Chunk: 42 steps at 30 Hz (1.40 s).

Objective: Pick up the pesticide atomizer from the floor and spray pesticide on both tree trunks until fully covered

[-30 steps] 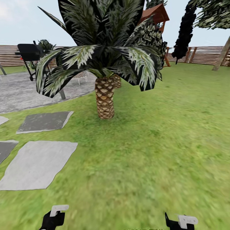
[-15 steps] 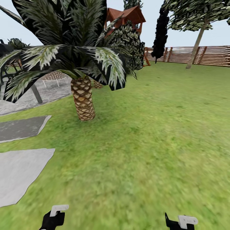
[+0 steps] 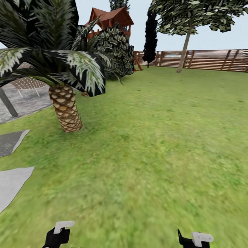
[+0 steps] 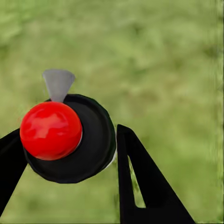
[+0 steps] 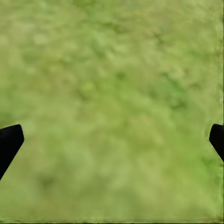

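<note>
In the left wrist view my left gripper point(image 4: 65, 147) is shut on the pesticide atomizer point(image 4: 70, 140), which has a red ball top, a black round body and a grey nozzle. Green grass lies beneath it. My right gripper point(image 5: 112, 140) is open, with only lawn between its black fingertips point(image 5: 9, 140). Both wrists sit low at the head view's bottom edge, the left arm point(image 3: 58, 235) and the right arm point(image 3: 195, 239). Far back by the fence stands one tree point(image 3: 193, 15) with a pale slanted tree trunk point(image 3: 184, 50) and a dark leafy crown.
A short palm point(image 3: 65, 110) with a scaly brown trunk stands close at the left. Grey stone slabs point(image 3: 12, 182) and paving lie further left. A dark bush point(image 3: 115, 53), a red-roofed playhouse point(image 3: 110, 17) and a brown slat fence point(image 3: 206, 59) ring the wide lawn point(image 3: 165, 137).
The whole head view has swung to the right: palm and slabs slid left and the far tree moved in from the right edge. Both arms hold the same pose.
</note>
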### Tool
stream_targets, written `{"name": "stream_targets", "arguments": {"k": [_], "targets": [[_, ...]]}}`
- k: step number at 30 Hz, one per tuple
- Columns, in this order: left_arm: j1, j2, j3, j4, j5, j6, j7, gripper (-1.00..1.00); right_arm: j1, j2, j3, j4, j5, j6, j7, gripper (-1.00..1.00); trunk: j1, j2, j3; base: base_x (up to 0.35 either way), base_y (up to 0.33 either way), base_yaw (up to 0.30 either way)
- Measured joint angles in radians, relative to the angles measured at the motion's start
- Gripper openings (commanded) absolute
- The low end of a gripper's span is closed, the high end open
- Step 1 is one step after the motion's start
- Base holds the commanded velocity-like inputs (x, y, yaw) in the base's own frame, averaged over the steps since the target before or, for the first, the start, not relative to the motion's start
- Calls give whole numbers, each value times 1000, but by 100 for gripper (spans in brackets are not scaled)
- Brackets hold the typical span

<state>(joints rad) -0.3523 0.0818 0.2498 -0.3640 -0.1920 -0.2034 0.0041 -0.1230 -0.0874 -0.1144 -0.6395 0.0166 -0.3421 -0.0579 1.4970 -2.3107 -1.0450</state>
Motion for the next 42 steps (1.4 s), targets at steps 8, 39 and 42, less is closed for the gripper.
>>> {"name": "stream_targets", "arguments": {"k": [8, 39, 42], "targets": [[0, 0, 0, 0, 0, -1, 0, -100, 0, 0, 0, 0, 0, 0, 0, 100, 0, 0, 0, -185, -242, -296], [0, 2, 2, 0, 0, -1, 1, -100, 0, 0, 0, 0, 0, 0, 0, 100, -1, 0, 0, -50, -257, -296], [0, 2, 2, -1, 0, -1, 1, -100, 0, 0, 0, 0, 0, 0, 0, 100, -1, 0, 0, 137, -270, -296]]}}
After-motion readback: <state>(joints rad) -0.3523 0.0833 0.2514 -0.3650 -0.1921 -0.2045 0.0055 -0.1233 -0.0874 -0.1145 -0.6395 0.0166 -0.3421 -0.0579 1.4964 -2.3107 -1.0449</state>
